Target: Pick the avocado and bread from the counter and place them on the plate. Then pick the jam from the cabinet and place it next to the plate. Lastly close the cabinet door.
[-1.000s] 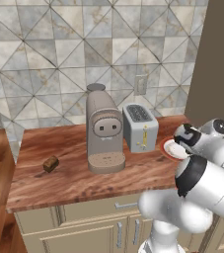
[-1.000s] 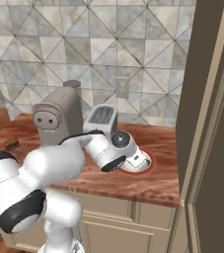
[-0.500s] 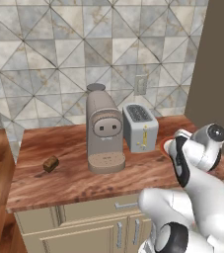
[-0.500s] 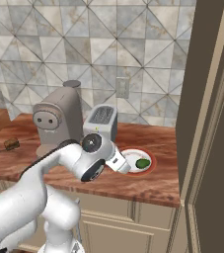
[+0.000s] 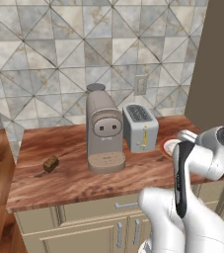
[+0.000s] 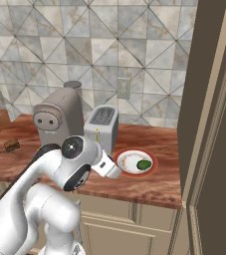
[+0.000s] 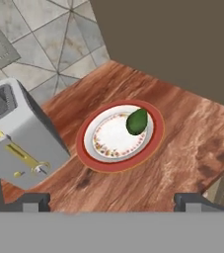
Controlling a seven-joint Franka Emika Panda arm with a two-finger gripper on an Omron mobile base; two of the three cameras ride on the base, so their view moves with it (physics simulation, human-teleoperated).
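Note:
The avocado [image 7: 136, 121] lies on the far side of the white plate [image 7: 103, 157] with the orange-red rim, to the right of the toaster. My gripper [image 7: 112, 200] hovers open above the counter [image 7: 182, 148] just in front of the plate, with nothing between its fingertips [image 7: 34, 201]. From the right base view the gripper [image 6: 112, 170] sits at the plate's [image 6: 127, 170] near-left rim, apart from the avocado [image 6: 144, 164]. The bread [image 5: 51, 163] rests alone on the counter's left part, left of the coffee machine. The jam is out of view. The cabinet door [image 6: 211, 139] stands open at the right.
A beige coffee machine [image 5: 103, 131] and a silver toaster [image 5: 140, 127] stand side by side mid-counter, the toaster [image 7: 15, 143] close to the plate's left. The tall cabinet [image 5: 219, 64] closes the counter's right end. A tiled wall [image 5: 59, 59] runs behind.
The hand has drawn back from over the plate toward the counter's front, uncovering the avocado lying on it. The jaws have stayed open. The bread has not moved.

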